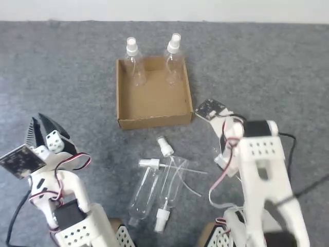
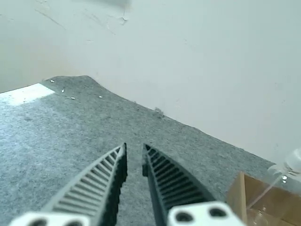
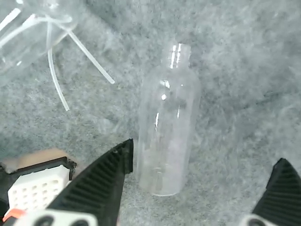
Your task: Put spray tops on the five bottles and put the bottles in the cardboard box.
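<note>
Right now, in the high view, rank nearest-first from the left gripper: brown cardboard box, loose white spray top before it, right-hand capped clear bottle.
1. Brown cardboard box, mid-table.
2. Loose white spray top, before it.
3. Right-hand capped clear bottle, far corner.

Grey felt table [image 1: 61, 67]. A box [image 1: 154, 122] stands at centre back. In front of it lie bottles [image 1: 143, 193] and loose spray tops [image 1: 165, 146], with one open-necked bottle [image 3: 169, 141] beside them.

Arm shells [image 1: 262, 154]: white, perforated panels.
Gripper fingers [image 2: 101, 183]: black, ribbed.
Cables [image 1: 224, 172]: red, white, black.
Wrist boards [image 1: 211, 109]: dark, speckled.
</note>
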